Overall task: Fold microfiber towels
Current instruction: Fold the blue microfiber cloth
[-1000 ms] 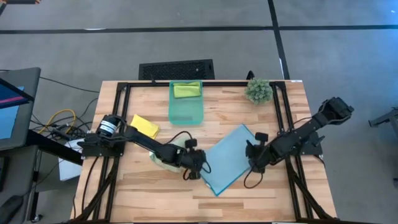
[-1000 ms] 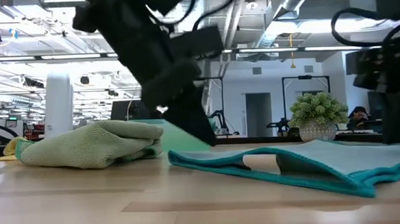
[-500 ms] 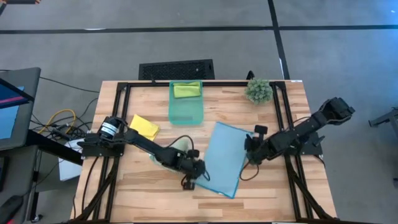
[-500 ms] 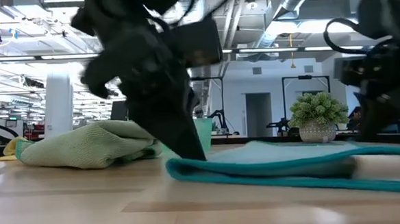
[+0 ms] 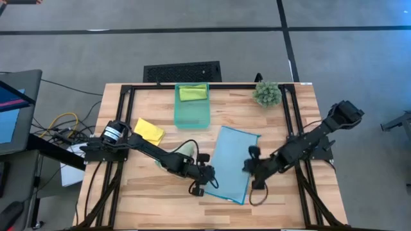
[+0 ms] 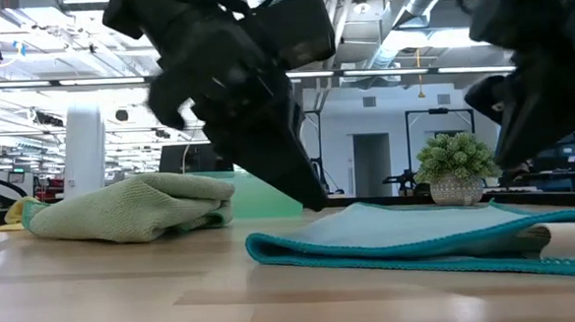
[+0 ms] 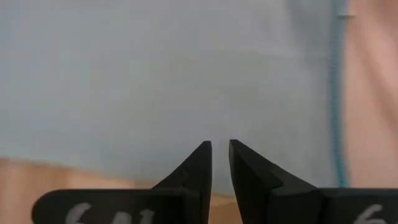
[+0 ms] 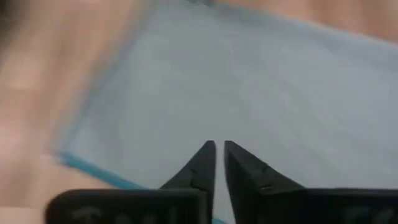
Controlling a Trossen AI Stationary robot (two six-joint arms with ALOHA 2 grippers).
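Light blue towel: soft, fine nap with a darker teal stitched hem, lying doubled over as a long rectangle. It runs from the table's middle toward the front edge, with the rounded fold on its left side.

Left gripper: low at the towel's front-left corner, tip on the fold; I cannot tell whether it grips cloth.

Right gripper: over the towel's right side, fingers a narrow slit apart with nothing between them.

Pale green towel: a plush, rumpled heap left of the blue one, partly under the left arm.

Yellow towel: a folded slab near the left edge.

Lime green towel: folded, inside the translucent teal bin at the back edge.

Spiky plant: back-right corner.

Table: pale butcher-block wood in a black frame.

Room: grey floor, exposed ceiling ducts, glass partitions.
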